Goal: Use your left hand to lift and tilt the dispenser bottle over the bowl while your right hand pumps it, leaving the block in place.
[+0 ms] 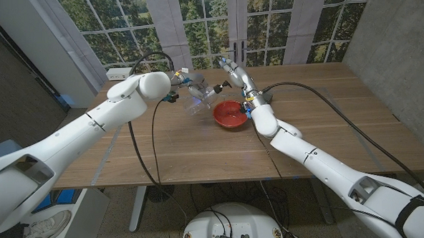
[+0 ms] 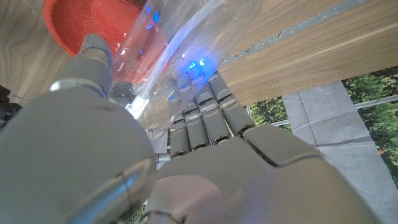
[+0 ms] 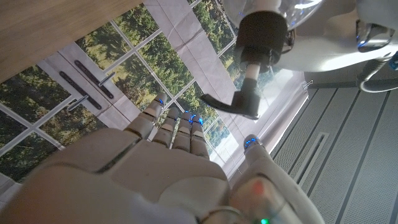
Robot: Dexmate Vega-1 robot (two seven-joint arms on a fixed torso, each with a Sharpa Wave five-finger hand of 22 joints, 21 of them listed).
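Note:
My left hand [image 1: 176, 83] grips a clear dispenser bottle [image 1: 200, 96] and holds it off the table, tilted toward the red bowl [image 1: 230, 114], which sits just to its right. In the left wrist view my fingers [image 2: 205, 106] wrap the clear bottle [image 2: 180, 43], with the bowl [image 2: 81, 25] beyond it. My right hand [image 1: 235, 73] is raised behind the bowl, close to the bottle's top. In the right wrist view the black pump head [image 3: 258, 31] and its spout hang just past my extended fingers [image 3: 177, 127], with a gap between them. My right hand [image 3: 174, 162] holds nothing.
The wooden table [image 1: 199, 155] runs wide in front of the bowl. Black cables [image 1: 136, 147] hang from both arms across it. Large windows stand behind the table, and a grey concrete wall [image 1: 395, 39] is at the right.

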